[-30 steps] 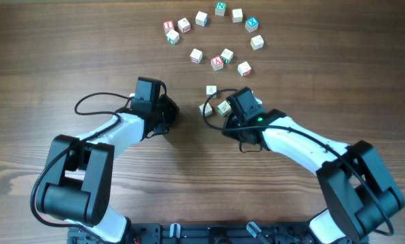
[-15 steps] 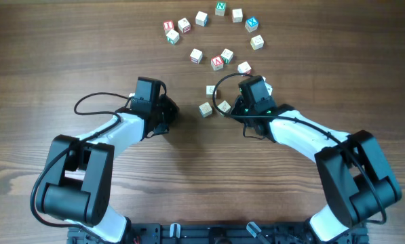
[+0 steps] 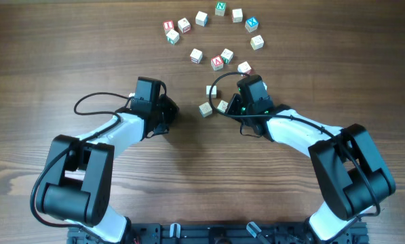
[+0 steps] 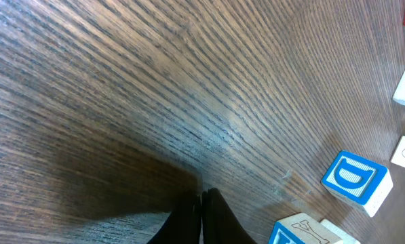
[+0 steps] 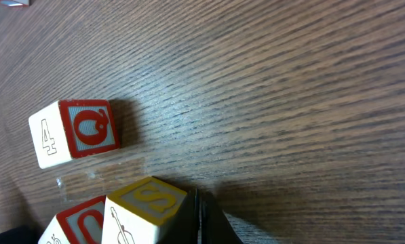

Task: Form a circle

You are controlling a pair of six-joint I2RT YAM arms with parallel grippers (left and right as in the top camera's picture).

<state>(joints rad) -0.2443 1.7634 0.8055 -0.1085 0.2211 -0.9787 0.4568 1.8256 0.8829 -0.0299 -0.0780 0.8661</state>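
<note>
Small pale wooden letter cubes lie in a loose arc at the far middle of the table, with several more inside it. My right gripper is shut and empty, low over the table beside one cube. In the right wrist view its tips rest right against a yellow S cube, with a red-lettered cube beside that and a Q cube further off. My left gripper is shut on nothing, with a blue D cube and a Y cube to its right.
Three stray cubes lie between the two grippers, nearer to me than the arc. The bare wooden tabletop stretches left and right of the cubes. A black cable loops by the left arm.
My right gripper has swung away from the stray cubes, farther out from me, toward the inner cubes of the arc. The left arm has not moved.
</note>
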